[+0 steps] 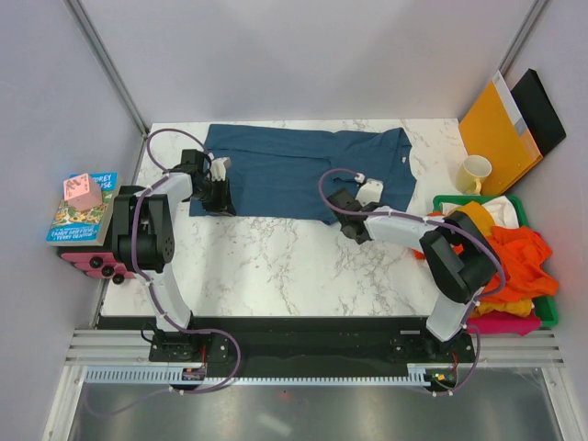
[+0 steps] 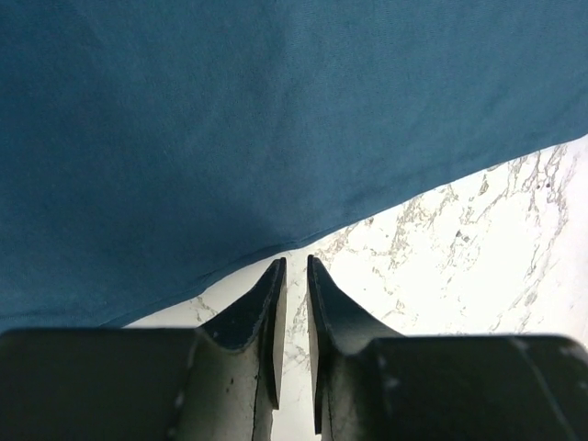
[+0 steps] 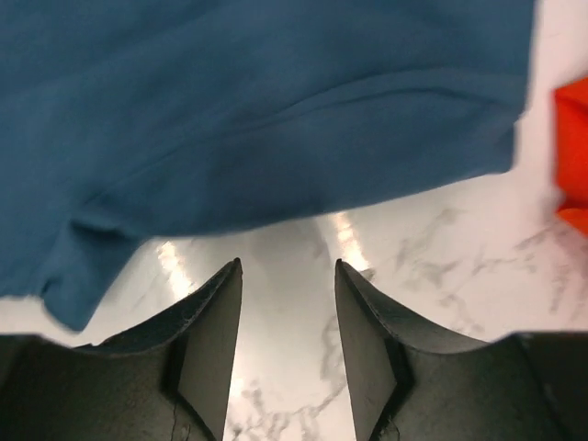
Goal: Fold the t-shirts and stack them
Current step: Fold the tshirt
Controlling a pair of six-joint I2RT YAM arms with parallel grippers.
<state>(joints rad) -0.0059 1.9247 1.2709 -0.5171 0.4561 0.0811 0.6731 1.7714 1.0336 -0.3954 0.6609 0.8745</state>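
At right, green bin [image 1: 445, 199] holds orange tees [image 1: 519, 257] | left end effector [image 2: 294, 266] clenched | right end effector [image 3: 287, 268] released

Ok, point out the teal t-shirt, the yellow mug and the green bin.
teal t-shirt [image 1: 303, 170]: top external view, middle of its spread body.
yellow mug [image 1: 474, 175]: top external view, on its body.
green bin [image 1: 446, 199]: top external view, left end of its far rim.

Left claw [image 2: 294, 262] nearly closed, right claw [image 3: 288, 264] spread apart.
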